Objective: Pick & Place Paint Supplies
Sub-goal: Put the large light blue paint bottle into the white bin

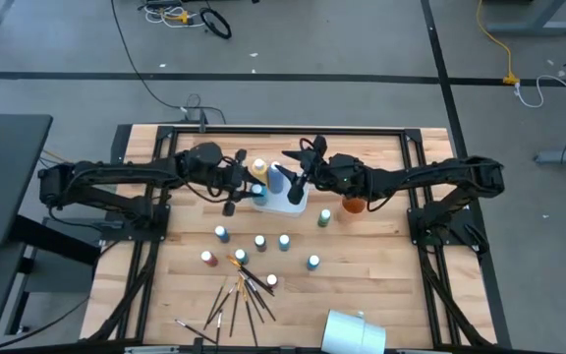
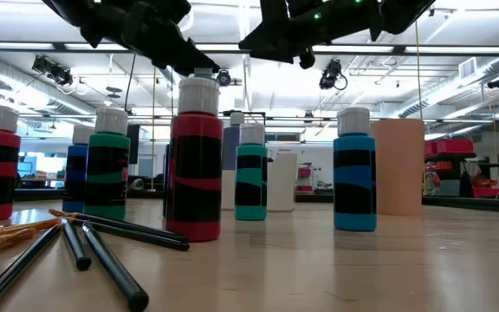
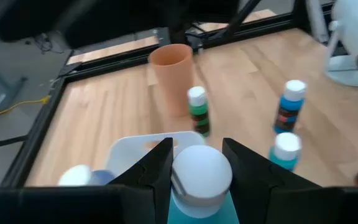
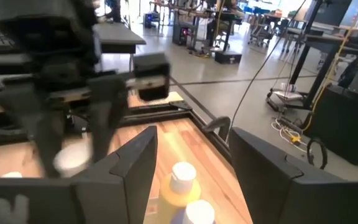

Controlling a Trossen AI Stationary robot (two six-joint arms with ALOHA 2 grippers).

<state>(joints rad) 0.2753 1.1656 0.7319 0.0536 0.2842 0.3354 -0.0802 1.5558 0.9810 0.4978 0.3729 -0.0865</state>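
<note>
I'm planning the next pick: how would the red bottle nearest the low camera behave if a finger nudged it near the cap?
The red bottle is tall and narrow on a small base, so a nudge up high would probably tip it rather than slide it. Its round body would likely roll once down, perhaps onto the brushes lying beside it. The glossy label looks somewhat slippery.

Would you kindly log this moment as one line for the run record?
left gripper: shut on teal bottle above white tray | right gripper: open, over tray, empty | brushes: on table
</note>
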